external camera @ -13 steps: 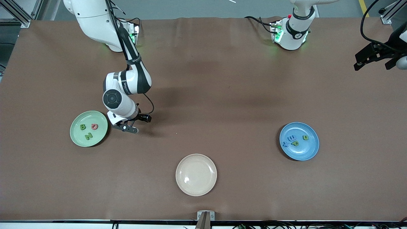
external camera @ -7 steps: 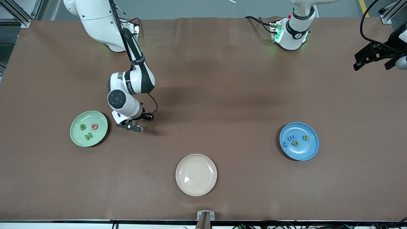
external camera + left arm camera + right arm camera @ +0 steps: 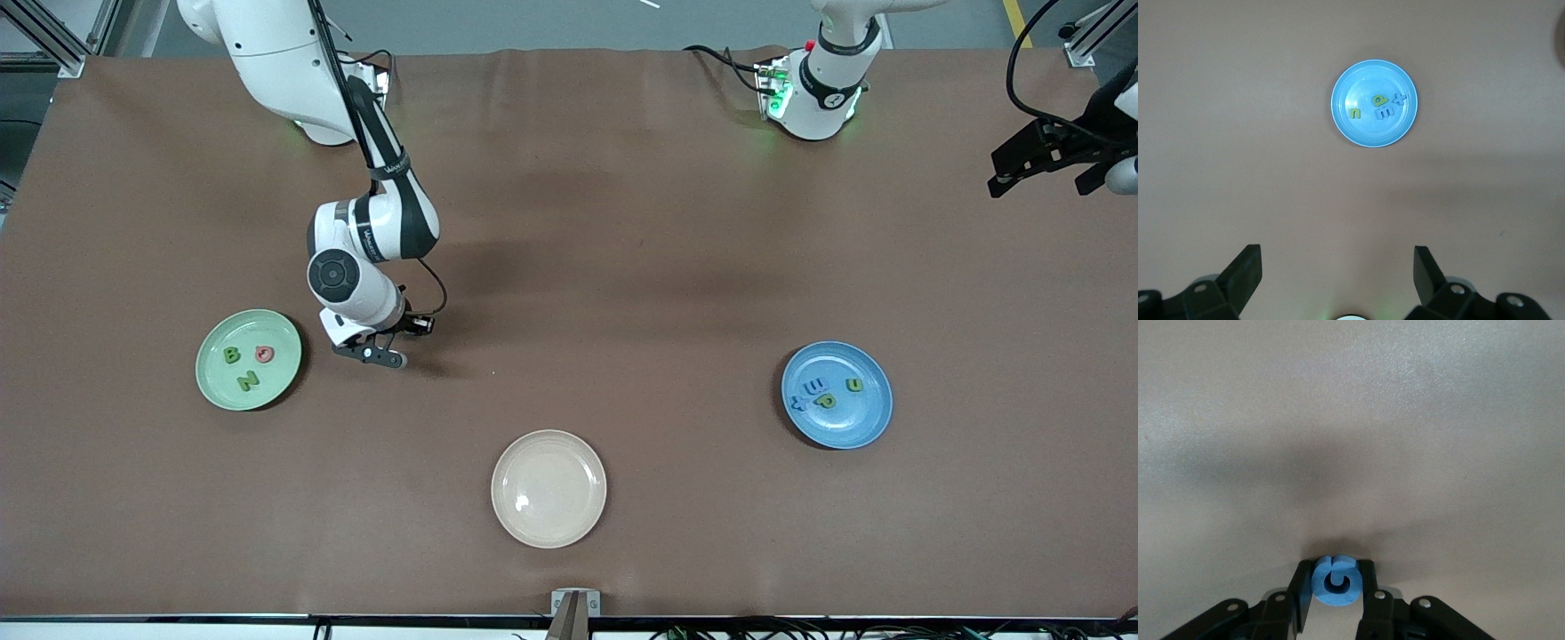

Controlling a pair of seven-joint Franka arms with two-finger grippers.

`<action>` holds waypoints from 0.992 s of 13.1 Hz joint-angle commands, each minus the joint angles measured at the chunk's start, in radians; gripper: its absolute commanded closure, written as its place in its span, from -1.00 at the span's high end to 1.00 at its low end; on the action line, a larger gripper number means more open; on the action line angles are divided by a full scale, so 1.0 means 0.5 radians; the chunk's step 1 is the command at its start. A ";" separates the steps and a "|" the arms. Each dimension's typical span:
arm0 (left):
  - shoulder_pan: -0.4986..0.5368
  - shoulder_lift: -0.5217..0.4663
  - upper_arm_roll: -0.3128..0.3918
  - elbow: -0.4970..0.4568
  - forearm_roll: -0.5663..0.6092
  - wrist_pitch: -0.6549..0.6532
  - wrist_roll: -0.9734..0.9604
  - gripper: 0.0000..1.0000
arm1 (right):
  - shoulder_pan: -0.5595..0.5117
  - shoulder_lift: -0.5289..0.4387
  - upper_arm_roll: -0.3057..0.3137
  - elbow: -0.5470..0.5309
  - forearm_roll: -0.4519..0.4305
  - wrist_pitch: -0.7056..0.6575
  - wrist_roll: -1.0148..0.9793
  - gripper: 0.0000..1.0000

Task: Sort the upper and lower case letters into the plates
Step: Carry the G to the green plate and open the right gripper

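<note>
Slippage is the main risk: the right gripper [image 3: 1335, 600] pinches the blue G [image 3: 1335, 580] only at its fingertips, so a quick swing could drop it short of the green plate [image 3: 218, 391]. The letter sits between the closed-in fingers, seemingly just above the table, near that plate. The left gripper [image 3: 1337, 270] waits spread wide, high above the table, well away from the blue plate [image 3: 1345, 127].

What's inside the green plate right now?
The green plate holds three letters: a green B, a green N and a pink Q. Nothing covers them; the blue G isn't there, it's in the right claw.
</note>
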 commanded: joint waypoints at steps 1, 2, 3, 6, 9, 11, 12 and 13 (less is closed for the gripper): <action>-0.002 0.006 -0.001 0.019 -0.032 0.008 -0.004 1.00 | 0.012 -0.002 0.000 -0.008 0.037 -0.006 0.003 -0.55; -0.002 0.006 -0.001 0.019 -0.032 0.011 -0.004 1.00 | 0.012 -0.017 0.000 -0.002 0.034 -0.012 -0.015 -0.56; -0.002 0.006 -0.001 0.019 -0.032 0.011 -0.004 1.00 | 0.009 -0.045 -0.006 0.019 0.025 -0.067 -0.028 -0.56; -0.002 0.012 -0.001 0.019 -0.032 0.011 -0.004 1.00 | -0.034 -0.106 -0.149 0.304 -0.046 -0.685 -0.177 -0.56; -0.002 0.012 -0.001 0.019 -0.032 0.011 -0.004 1.00 | -0.052 -0.100 -0.398 0.504 -0.162 -1.000 -0.588 -0.56; -0.002 0.012 -0.001 0.019 -0.032 0.011 -0.004 1.00 | -0.159 -0.088 -0.439 0.504 -0.190 -0.979 -0.873 -0.56; -0.002 0.012 -0.001 0.019 -0.032 0.011 -0.004 1.00 | -0.235 -0.085 -0.439 0.507 -0.208 -0.967 -1.002 -0.56; -0.002 0.009 -0.001 0.019 -0.032 0.011 -0.004 1.00 | -0.297 -0.073 -0.436 0.504 -0.215 -0.897 -1.128 -0.55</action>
